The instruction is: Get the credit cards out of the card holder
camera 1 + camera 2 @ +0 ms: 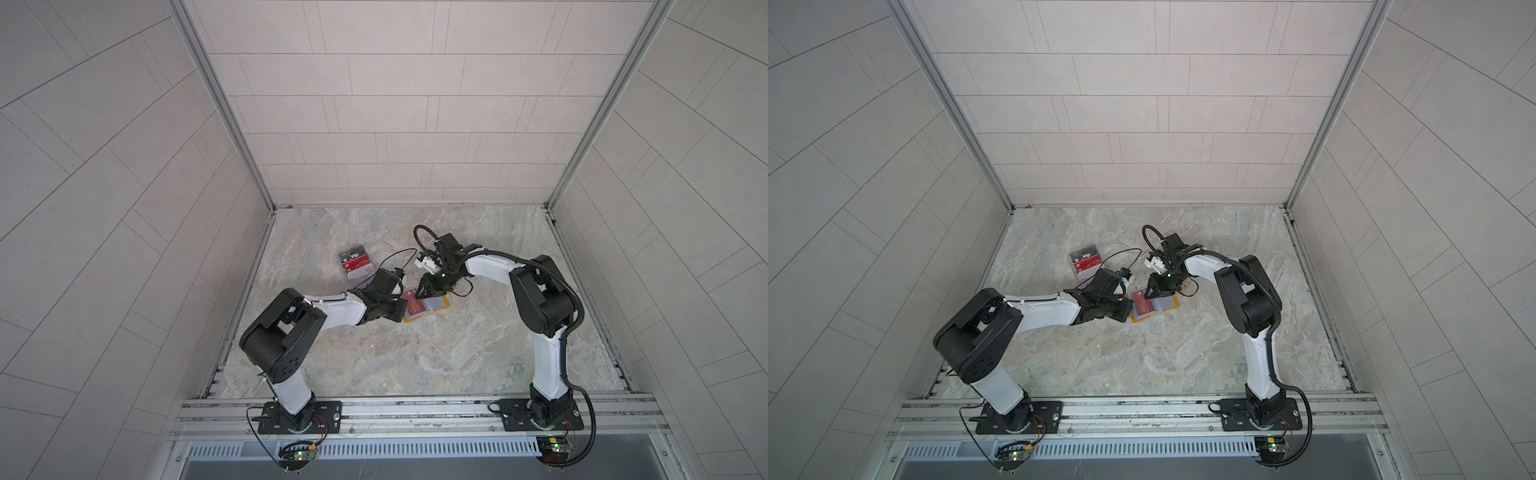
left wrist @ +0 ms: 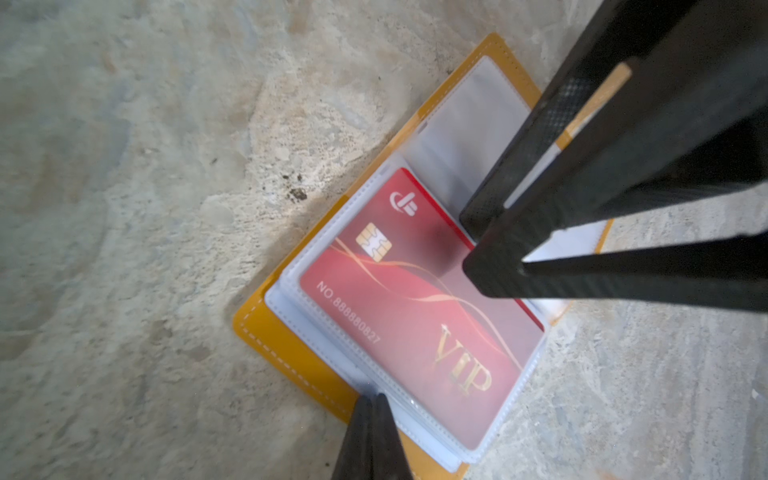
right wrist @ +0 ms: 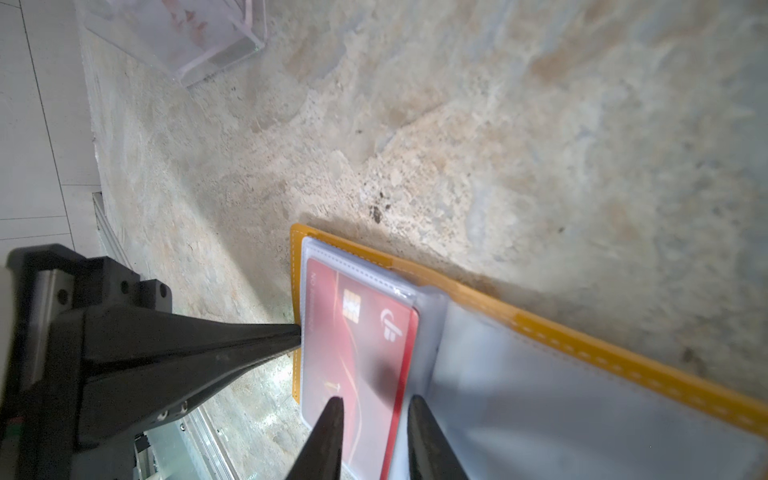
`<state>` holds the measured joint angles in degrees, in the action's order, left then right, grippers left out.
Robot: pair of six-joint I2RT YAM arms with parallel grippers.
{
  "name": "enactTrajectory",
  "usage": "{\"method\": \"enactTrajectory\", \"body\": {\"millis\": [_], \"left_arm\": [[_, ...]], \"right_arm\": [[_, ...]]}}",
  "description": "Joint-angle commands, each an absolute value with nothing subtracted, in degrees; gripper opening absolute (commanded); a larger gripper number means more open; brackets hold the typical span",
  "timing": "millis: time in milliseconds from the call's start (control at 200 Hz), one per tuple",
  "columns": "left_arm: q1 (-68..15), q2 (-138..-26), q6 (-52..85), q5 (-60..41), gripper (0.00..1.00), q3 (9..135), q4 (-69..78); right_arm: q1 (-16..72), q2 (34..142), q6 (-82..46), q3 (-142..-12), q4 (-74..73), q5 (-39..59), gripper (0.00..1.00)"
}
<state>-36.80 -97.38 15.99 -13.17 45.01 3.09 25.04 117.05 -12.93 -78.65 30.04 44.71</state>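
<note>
a marbled stone desk [image 1: 415,357] sits inside pale tiled walls. the card holder [image 1: 439,304] lies open and flat near the middle, with a red card [image 2: 399,316] tucked in the clear sleeve of its 9 o'clock page. the left hand [image 2: 371,401], fingers pressed together, bears on that page's outer edge from 8 o'clock, likely to pin the booklet down. the right hand [image 3: 376,401], reaching from 1 o'clock, is narrowly parted astride the card's spine-side edge, apparently to pinch it and slide it out. a clear box [image 1: 355,270] at 10 o'clock shows a black card [image 1: 352,253].

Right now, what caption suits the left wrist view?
Open card holder with a red credit card sleeved; right hand over the card's edge.
</note>
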Motion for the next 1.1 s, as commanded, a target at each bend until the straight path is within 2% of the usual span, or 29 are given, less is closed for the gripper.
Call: {"method": "enactTrajectory", "body": {"millis": [0, 365, 621, 1091], "left_arm": [[-37.0, -99.2, 15.6, -11.2, 0.00, 45.0, -1.1], [-37.0, -99.3, 15.5, -11.3, 0.00, 45.3, -1.4], [-37.0, -99.2, 15.4, -11.1, 0.00, 45.3, -1.4], [-37.0, -99.4, 15.3, -11.3, 0.00, 45.7, -1.9]], "right_arm": [[24.8, 117.4, -12.6, -78.4, 30.0, 48.1, 0.29], [24.9, 117.3, -13.2, -78.1, 29.5, 50.7, 0.28], [24.9, 118.6, -13.2, -79.4, 33.6, 42.8, 0.29], [24.7, 116.7, -13.1, -77.9, 32.0, 50.7, 0.26]]}}
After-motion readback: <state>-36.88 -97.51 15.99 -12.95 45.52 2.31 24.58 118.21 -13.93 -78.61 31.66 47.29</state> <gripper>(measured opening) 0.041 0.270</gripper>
